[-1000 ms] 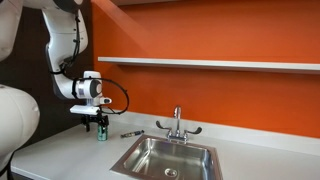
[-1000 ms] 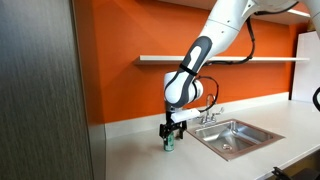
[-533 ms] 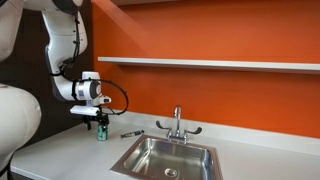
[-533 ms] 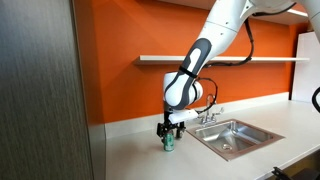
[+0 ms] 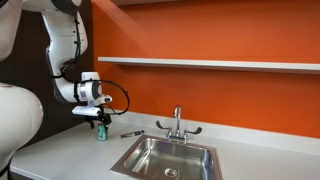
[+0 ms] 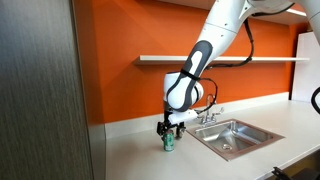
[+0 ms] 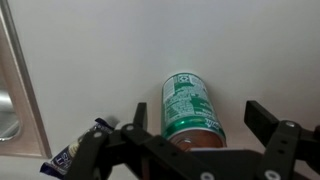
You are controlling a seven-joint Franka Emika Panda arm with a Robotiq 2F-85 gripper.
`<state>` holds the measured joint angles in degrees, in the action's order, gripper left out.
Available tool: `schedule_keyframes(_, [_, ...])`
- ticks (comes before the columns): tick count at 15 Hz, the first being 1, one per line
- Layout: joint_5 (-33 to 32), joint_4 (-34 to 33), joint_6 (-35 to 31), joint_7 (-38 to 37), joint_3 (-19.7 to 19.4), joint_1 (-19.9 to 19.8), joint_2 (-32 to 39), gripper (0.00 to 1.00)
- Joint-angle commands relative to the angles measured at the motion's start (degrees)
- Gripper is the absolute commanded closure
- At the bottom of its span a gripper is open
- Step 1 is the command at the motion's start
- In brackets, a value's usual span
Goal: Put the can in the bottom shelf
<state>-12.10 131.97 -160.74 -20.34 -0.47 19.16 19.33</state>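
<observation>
Wrist view looks down past the end effector at a green drink can standing upright on the pale bench, its silvery top nearest the camera. The two black fingers are spread apart on either side of the can, with a strip of bench showing between each finger and the can's wall, so nothing is clamped. In both exterior views the Franka arm reaches down with the end effector lowered around the can, which sits on the bench near the steel sink, off the basin's end and closer to the orange wall than the basin's front rim. In an exterior view a small dark-wrapped snack bar lies on the bench between the can and the sink's faucet. High above the sink, the bottom shelf, a thin white board, runs along the orange wall, well apart from the can.
</observation>
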Motion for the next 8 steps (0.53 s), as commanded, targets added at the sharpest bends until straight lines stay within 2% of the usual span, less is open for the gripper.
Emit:
schedule_keyframes(1, [-2.51, -1.05, -1.92, -3.86, -2.36, 2.21, 0.98, 0.0])
schedule_keyframes(8, [-4.3, -1.88, -3.56, -6.63, -5.56, 4.73, 1.74, 0.0])
